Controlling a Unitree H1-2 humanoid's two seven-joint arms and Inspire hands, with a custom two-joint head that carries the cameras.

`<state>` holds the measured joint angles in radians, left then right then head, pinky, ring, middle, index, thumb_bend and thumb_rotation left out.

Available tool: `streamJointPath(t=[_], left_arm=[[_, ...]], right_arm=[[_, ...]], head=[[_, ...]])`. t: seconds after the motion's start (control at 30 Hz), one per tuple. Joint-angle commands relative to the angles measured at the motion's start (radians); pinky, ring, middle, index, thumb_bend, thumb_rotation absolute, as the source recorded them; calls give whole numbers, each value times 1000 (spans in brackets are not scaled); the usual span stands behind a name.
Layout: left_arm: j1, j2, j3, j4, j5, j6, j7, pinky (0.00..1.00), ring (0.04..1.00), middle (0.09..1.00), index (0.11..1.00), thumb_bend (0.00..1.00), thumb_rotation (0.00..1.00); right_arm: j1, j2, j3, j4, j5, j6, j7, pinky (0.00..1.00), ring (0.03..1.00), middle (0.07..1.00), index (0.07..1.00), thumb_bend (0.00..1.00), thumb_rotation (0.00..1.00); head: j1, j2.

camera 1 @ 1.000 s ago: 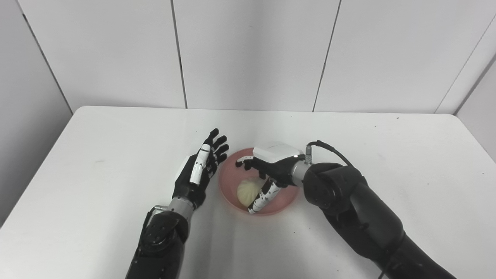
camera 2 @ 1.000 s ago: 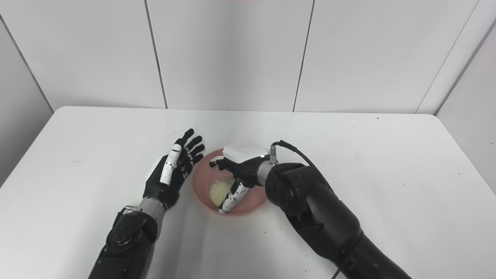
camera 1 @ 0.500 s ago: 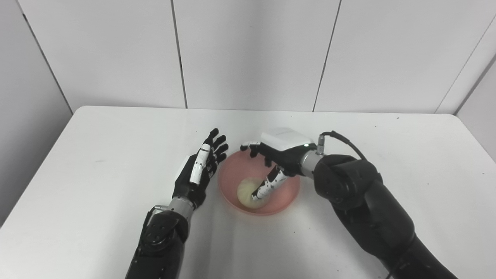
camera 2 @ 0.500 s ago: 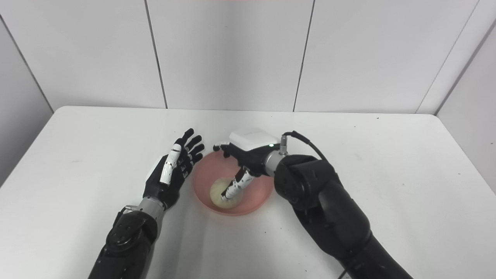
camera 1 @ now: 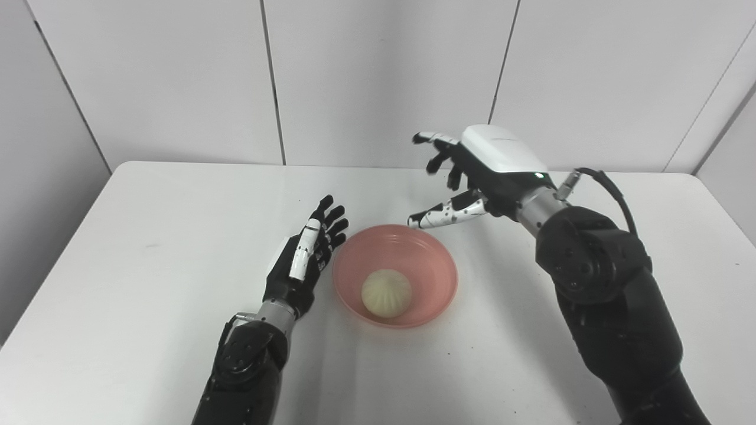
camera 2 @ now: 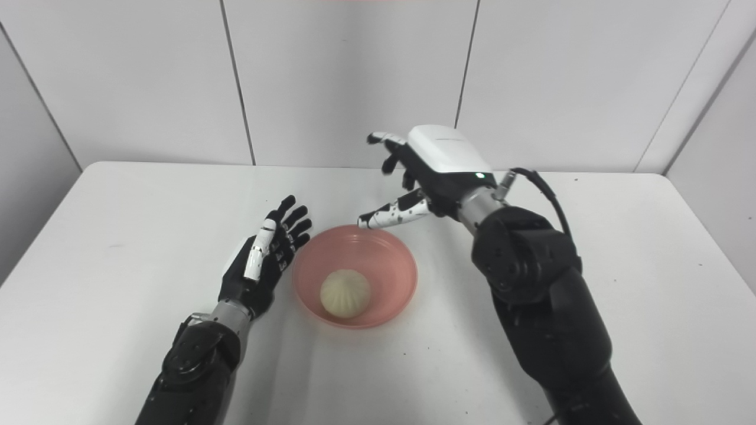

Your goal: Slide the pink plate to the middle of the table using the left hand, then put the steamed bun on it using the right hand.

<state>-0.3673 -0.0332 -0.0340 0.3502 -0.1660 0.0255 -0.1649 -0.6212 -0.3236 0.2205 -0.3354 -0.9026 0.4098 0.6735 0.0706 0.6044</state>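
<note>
The pink plate (camera 1: 394, 275) was seen near the middle of the white table (camera 1: 118, 248), with the steamed bun (camera 1: 386, 292) resting inside it, toward its near side. Nothing was touching the bun.

At the left, the left hand (camera 1: 301, 260) was held with its fingers (camera 1: 326, 219) stretched out and slightly spread, pointing away from the robot, and nothing was gripped in it. It was placed just beside the plate's left rim; whether the rim was actually being touched could not be told from either view. The left forearm (camera 1: 245, 366) was seen entering from the bottom edge.

At the right, the right hand (camera 1: 472, 177) was raised well above the table, behind and to the right of the plate and clear of it. Its fingers (camera 1: 440, 150) were spread apart and its thumb (camera 1: 446, 213) was pointed leftward over the plate's far rim, and nothing was held in it. A black cable (camera 1: 608, 189) was looped behind its wrist.

In the left eye view, the right hand's upper fingers were set against the wall panel to the left of a dark seam (camera 1: 502, 65); in the right eye view that seam (camera 2: 463, 71) was seen to run down behind the hand (camera 2: 434, 171) itself. The left hand (camera 2: 263, 260) and plate (camera 2: 354, 274) were placed further left in the right eye view.
</note>
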Motion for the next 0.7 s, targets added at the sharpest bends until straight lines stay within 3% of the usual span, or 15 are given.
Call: streamJointPath(t=[0.0, 0.03, 0.1, 0.13, 0.33, 0.43, 0.57, 0.6, 0.67], left_arm=[[67, 14, 4, 55, 13, 77, 14, 939, 936, 949, 958, 399, 1000], [69, 15, 5, 50, 13, 78, 15, 944, 940, 952, 960, 396, 1000], [71, 15, 9, 46, 11, 76, 16, 947, 942, 953, 961, 395, 1000], [73, 16, 11, 44, 10, 74, 16, 955, 947, 958, 970, 396, 1000], [106, 6, 23, -48, 26, 73, 55, 995, 990, 995, 997, 378, 1000], [129, 2, 30, -112, 28, 67, 65, 1000, 999, 1000, 1000, 384, 1000], [145, 1, 31, -153, 42, 55, 78, 1000, 1000, 1000, 1000, 412, 1000], [148, 1, 29, -161, 49, 53, 82, 1000, 1000, 1000, 1000, 414, 1000], [151, 2, 25, -165, 67, 41, 90, 1000, 1000, 1000, 1000, 405, 1000]], right_arm=[[2, 2, -50, 15, 47, -28, -96, 701, 807, 866, 954, 823, 934], [15, 10, -66, 27, 66, -31, -126, 762, 858, 922, 980, 828, 983], [38, 29, -92, 49, 108, -37, -178, 779, 872, 938, 987, 830, 994], [49, 39, -103, 58, 130, -38, -200, 843, 923, 975, 995, 830, 998], [133, 146, -228, 163, 359, -103, -396, 979, 995, 999, 1000, 807, 1000], [165, 174, -261, 243, 439, -146, -476, 998, 997, 976, 1000, 779, 1000], [189, 183, -277, 308, 534, -192, -521, 1000, 1000, 997, 1000, 724, 1000], [195, 187, -283, 327, 563, -217, -533, 1000, 1000, 999, 1000, 650, 1000], [205, 190, -291, 377, 614, -273, -556, 1000, 1000, 1000, 1000, 596, 1000]], head=[[-1, -6], [-1, -10], [-2, -19], [-2, -19], [-12, -36], [-13, -42], [-13, -51], [-12, -62], [-8, -70]])
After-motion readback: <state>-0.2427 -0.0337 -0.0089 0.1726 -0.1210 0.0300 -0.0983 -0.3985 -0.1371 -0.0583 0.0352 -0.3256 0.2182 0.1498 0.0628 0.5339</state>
